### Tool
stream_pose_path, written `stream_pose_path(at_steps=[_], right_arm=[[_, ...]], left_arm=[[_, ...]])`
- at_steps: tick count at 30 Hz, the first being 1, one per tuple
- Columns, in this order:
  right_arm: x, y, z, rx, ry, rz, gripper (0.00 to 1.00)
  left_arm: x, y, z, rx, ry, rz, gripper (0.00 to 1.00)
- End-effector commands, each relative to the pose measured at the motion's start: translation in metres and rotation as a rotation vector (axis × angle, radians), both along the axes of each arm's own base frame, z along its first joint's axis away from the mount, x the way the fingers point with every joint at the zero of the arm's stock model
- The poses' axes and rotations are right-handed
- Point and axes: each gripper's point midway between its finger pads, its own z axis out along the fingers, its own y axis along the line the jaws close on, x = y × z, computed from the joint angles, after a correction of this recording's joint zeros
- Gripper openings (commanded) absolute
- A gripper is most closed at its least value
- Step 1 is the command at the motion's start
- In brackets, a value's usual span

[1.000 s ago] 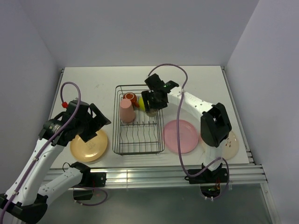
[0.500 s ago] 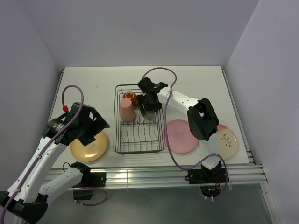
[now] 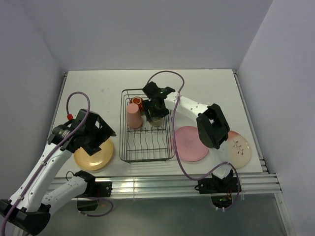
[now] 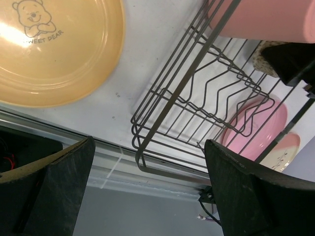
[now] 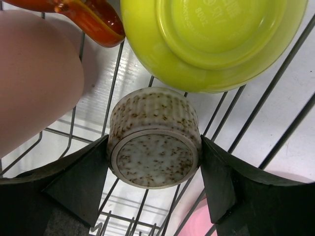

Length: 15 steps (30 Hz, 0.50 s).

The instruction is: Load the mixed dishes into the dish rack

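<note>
The black wire dish rack [image 3: 121,133] stands mid-table. In it are a salmon-pink tumbler [image 3: 133,116], mouth down, and a red-orange handled cup [image 3: 137,103]. My right gripper [image 3: 156,116] is over the rack's far right part. It is opening around the small tan speckled bowl [image 5: 155,142], which is upside down over the rack wires, just in front of the lime-green bowl [image 5: 211,39]. My left gripper [image 3: 101,135] hangs open and empty above the yellow-orange plate [image 3: 91,156], left of the rack. In the left wrist view that plate [image 4: 54,49] lies at upper left.
A pink plate [image 3: 189,143] lies right of the rack, and a pink-and-cream plate [image 3: 240,150] lies further right near the table's front edge. The right arm's elbow [image 3: 211,127] hangs over the pink plate. Walls close in on three sides.
The right gripper has carried the tan bowl slightly left over the rack; its elbow swung inward and uncovered the pink-and-cream plate. The left gripper has sunk a little toward the yellow-orange plate.
</note>
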Motion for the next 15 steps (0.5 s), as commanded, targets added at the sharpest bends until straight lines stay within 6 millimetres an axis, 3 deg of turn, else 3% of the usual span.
stream_pose_path(at_steps=[1, 11, 15], right_arm=[[0.013, 0.011, 0.058, 0.092, -0.127, 0.004, 0.77], [0.008, 0.005, 0.043, 0.050, -0.100, 0.011, 0.87], [0.009, 0.003, 0.050, 0.052, -0.120, 0.001, 0.87]], left_arm=[[-0.001, 0.001, -0.006, -0.007, 0.017, 0.027, 0.99], [-0.004, -0.004, 0.000, -0.050, 0.004, 0.026, 0.99], [-0.005, -0.006, 0.004, -0.066, -0.005, 0.022, 0.99]])
